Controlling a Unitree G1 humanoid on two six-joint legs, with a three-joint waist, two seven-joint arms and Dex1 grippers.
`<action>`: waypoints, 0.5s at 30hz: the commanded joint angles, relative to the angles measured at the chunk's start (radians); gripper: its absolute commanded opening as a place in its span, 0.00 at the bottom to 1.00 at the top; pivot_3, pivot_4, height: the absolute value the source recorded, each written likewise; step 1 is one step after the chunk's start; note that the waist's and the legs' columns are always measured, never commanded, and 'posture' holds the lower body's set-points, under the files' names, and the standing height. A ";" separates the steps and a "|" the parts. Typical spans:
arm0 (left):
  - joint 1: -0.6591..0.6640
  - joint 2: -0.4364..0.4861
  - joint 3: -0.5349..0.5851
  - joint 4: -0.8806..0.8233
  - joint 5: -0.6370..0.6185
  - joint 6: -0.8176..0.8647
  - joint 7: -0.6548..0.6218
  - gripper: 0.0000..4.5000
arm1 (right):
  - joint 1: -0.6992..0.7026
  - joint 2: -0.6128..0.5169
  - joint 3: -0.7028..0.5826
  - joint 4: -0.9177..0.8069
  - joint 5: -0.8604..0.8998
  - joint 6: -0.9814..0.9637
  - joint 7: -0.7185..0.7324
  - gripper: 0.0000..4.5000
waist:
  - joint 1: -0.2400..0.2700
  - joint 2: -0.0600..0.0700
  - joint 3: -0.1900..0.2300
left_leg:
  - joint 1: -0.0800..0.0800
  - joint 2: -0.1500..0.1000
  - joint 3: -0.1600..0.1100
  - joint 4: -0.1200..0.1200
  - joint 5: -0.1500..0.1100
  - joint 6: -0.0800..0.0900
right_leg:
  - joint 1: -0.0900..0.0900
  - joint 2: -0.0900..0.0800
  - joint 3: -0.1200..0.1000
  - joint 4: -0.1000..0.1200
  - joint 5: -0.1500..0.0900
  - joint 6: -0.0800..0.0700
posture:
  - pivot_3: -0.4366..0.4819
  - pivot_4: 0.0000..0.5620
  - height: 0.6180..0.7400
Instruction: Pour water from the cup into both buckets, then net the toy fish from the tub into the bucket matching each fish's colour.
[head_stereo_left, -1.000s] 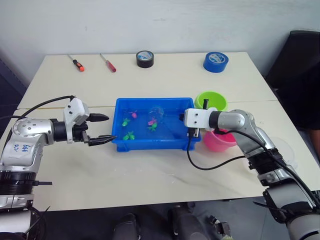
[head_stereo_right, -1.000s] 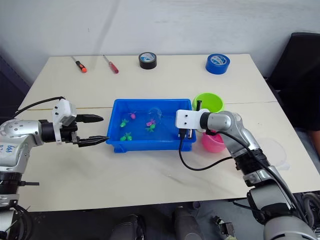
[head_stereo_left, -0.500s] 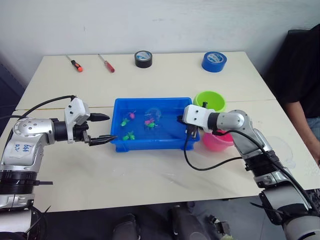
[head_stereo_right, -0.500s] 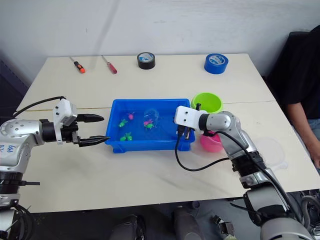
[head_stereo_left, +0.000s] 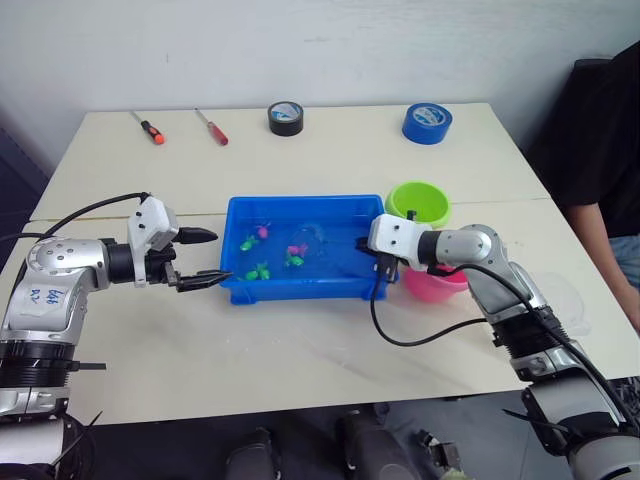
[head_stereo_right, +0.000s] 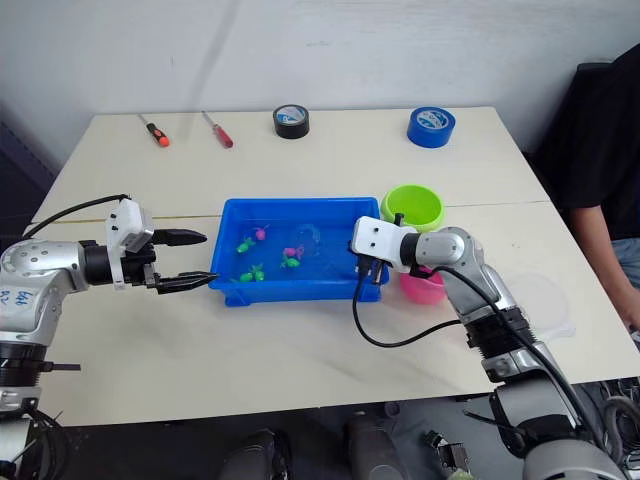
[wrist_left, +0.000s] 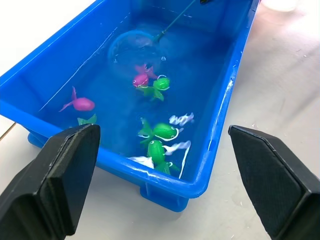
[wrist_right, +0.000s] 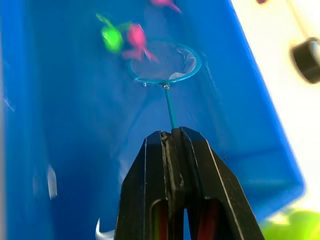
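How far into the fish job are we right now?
Pouring: cannot tell from here whether the buckets hold water. In hand: the right hand is shut on the net, its hoop in the tub beside a pink fish. The left hand waits open at the tub's end. Left: the fish still lie in the tub; none looks sorted.

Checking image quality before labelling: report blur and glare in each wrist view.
Right wrist view: the net hoop is fairly sharp, the toy fish beside it smeared. Left wrist view: fish crisp, white glare streaks on the tub water near the green ones.
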 joint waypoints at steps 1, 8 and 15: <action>-0.022 0.004 0.007 -0.001 0.002 -0.020 -0.010 1.00 | 0.008 0.004 -0.020 -0.066 0.025 0.032 0.007 0.00 | 0.001 0.000 0.000 | 0.000 0.000 0.000 0.000 0.000 0.000 | 0.000 0.000 0.000 0.000 0.000 0.000 | 0.48 0.27 1.00; -0.019 0.017 0.017 0.018 0.008 -0.026 -0.023 1.00 | 0.002 0.049 -0.036 -0.093 0.059 0.113 -0.015 0.00 | -0.002 0.000 0.000 | 0.000 0.000 0.000 0.000 0.000 0.000 | 0.000 0.000 -0.001 0.001 0.000 0.000 | 0.48 0.27 1.00; -0.011 0.014 0.020 0.010 0.005 -0.024 -0.018 1.00 | 0.022 0.057 -0.080 -0.161 0.157 0.276 -0.007 0.00 | 0.002 0.000 0.000 | 0.000 0.000 0.000 0.000 0.000 0.000 | 0.000 0.000 -0.001 0.001 0.000 0.000 | 0.48 0.27 1.00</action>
